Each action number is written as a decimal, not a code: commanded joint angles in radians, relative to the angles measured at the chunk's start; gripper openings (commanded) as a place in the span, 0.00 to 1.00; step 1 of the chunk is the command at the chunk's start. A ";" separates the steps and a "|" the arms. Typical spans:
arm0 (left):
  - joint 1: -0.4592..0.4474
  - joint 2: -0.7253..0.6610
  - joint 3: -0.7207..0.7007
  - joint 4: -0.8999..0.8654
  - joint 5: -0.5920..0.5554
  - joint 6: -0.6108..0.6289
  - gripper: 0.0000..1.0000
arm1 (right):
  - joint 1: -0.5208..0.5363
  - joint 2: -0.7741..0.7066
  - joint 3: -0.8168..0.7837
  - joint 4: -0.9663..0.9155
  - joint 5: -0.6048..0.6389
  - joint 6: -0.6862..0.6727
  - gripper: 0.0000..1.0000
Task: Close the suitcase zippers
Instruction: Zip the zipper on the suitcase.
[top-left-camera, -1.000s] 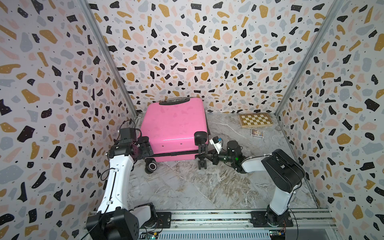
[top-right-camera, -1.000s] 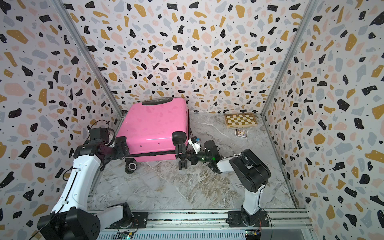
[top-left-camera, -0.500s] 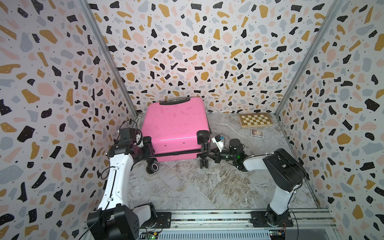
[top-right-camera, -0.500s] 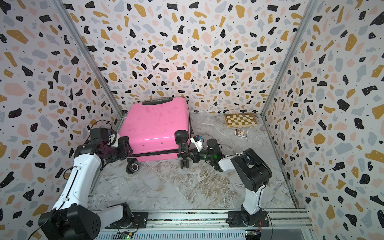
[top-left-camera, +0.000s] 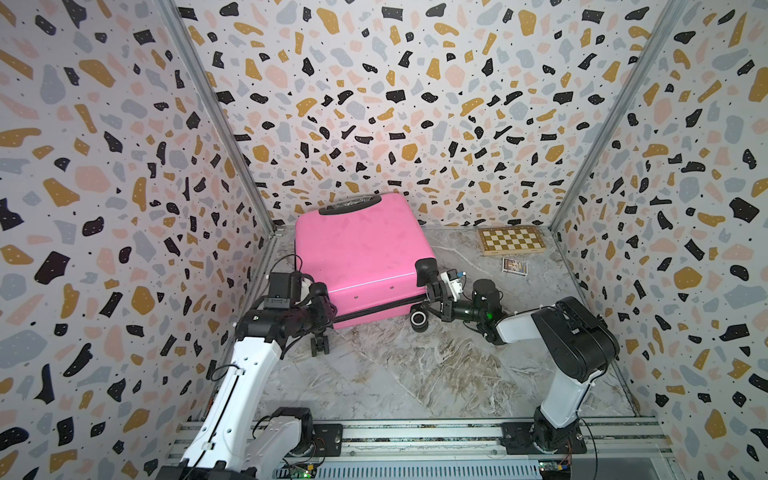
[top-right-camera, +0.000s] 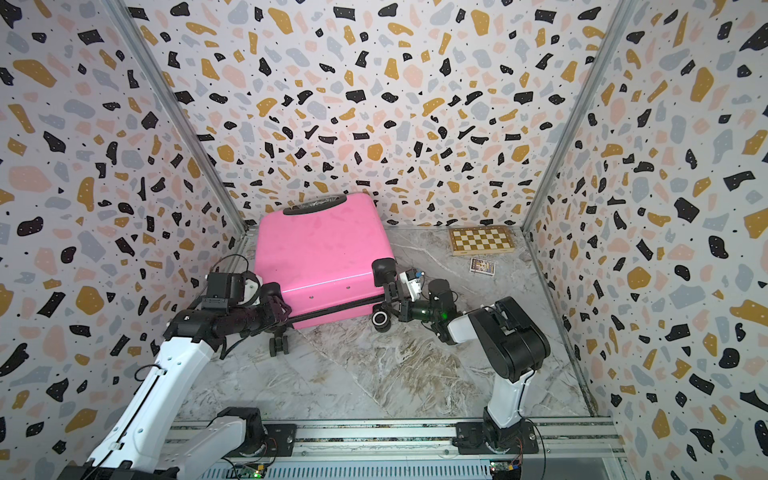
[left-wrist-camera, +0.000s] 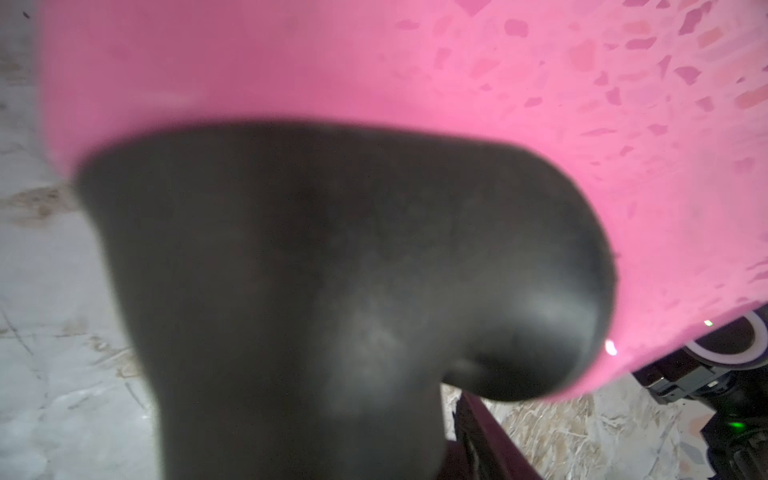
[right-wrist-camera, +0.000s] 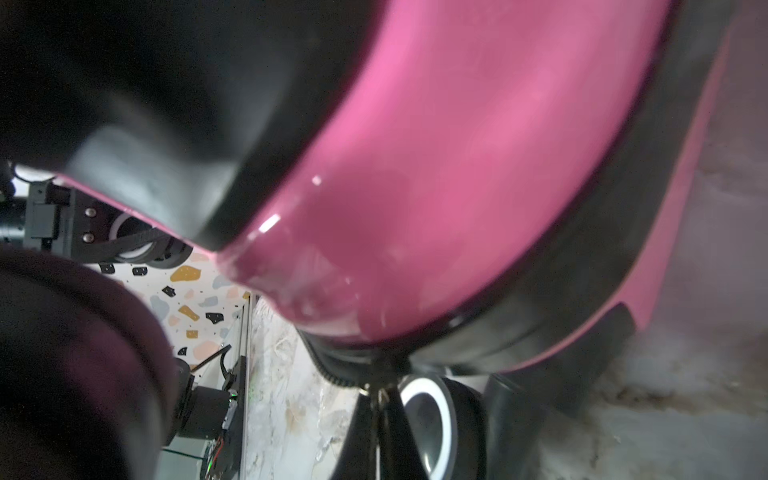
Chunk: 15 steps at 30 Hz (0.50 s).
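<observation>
Far left: rising white from the near rail (top-left-camera: 415, 432), bent at a high elbow, then running level and forward in black to the near-left corner of the suitcase (top-left-camera: 357, 245). Left gripper (top-left-camera: 322, 305) right at that corner, against the dark band of the zippers (top-left-camera: 374, 309). Too dark and crowded there in both top views, so cannot tell whether spread or clamped. From the left wrist, only a blurred black lump (left-wrist-camera: 332, 291) close against pink shell, filling most of the picture, with no clear sight of the tips.

Middle: suitcase flat on the marble table (top-left-camera: 395, 374), toward the far-left corner, black handle (top-left-camera: 351, 204) at the far edge, shells together. Zip band along the near side, between the two arms. One wheel (top-left-camera: 319, 345) below the left wrist, a white-rimmed wheel (top-left-camera: 419, 321) at the near-right corner.

Right: folded low from the near-right base, elbow up and back, forearm stretched leftward just above the table. Right gripper (top-left-camera: 436, 297) at the near-right corner, just beside the white-rimmed wheel. Shown only from the right wrist: fingertips (right-wrist-camera: 363, 419) pressed together at the toothed zip track, pinching what looks like a small metal pull.

Far right: wooden chessboard (top-left-camera: 512, 240) in the far-right corner, a small printed box (top-left-camera: 514, 266) just in front of it, both well apart from the arms.
</observation>
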 joint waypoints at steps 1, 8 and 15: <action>-0.079 -0.028 0.004 0.201 0.040 -0.092 0.21 | 0.069 -0.034 -0.009 0.249 -0.058 0.131 0.00; -0.129 -0.016 -0.004 0.222 -0.008 -0.120 0.19 | 0.115 -0.004 -0.035 0.452 -0.022 0.285 0.00; -0.197 -0.022 -0.006 0.267 -0.019 -0.161 0.17 | 0.192 0.024 -0.044 0.573 0.048 0.386 0.00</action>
